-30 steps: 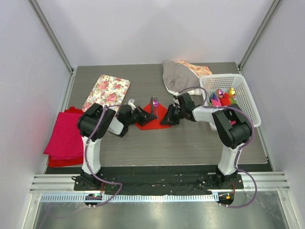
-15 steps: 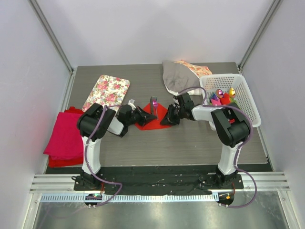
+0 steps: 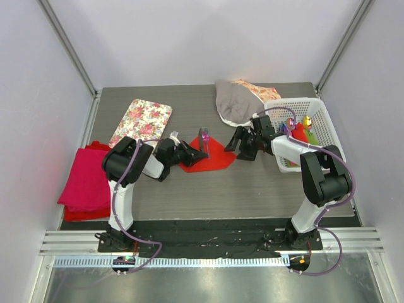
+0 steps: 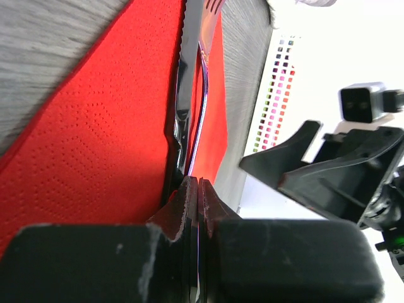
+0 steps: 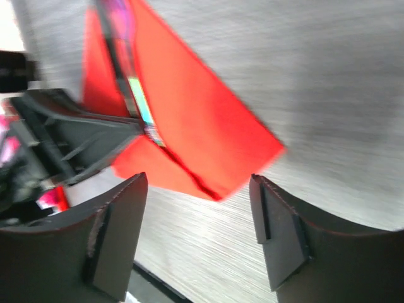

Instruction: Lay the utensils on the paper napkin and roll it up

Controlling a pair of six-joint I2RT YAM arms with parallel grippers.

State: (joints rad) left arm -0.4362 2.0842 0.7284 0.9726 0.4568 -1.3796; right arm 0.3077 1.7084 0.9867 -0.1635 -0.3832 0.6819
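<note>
The red paper napkin (image 3: pixel 214 158) lies on the table between the two arms, with a fold running across it (image 5: pixel 189 126). Iridescent metal utensils (image 3: pixel 203 137) lie flat on its left part. My left gripper (image 3: pixel 189 153) is shut on the utensils' near end; in the left wrist view the thin utensils (image 4: pixel 189 95) run out of the closed jaws (image 4: pixel 199 183) over the napkin (image 4: pixel 95 145). My right gripper (image 3: pixel 243 144) is open, just right of the napkin and apart from it. The right wrist view shows bare table between its fingers (image 5: pixel 199 221), and the utensils (image 5: pixel 129 76) beyond.
A white basket (image 3: pixel 297 101) with colourful items stands at the right, close behind the right arm. A grey and patterned cloth (image 3: pixel 235 101) lies at the back. At the back left is a floral tray (image 3: pixel 142 120), and a magenta cloth stack (image 3: pixel 85 180) lies at the left.
My right gripper has opened, let go of the napkin's right side and drawn back to the right. The napkin's right corner now lies flat. The left gripper has not moved.
</note>
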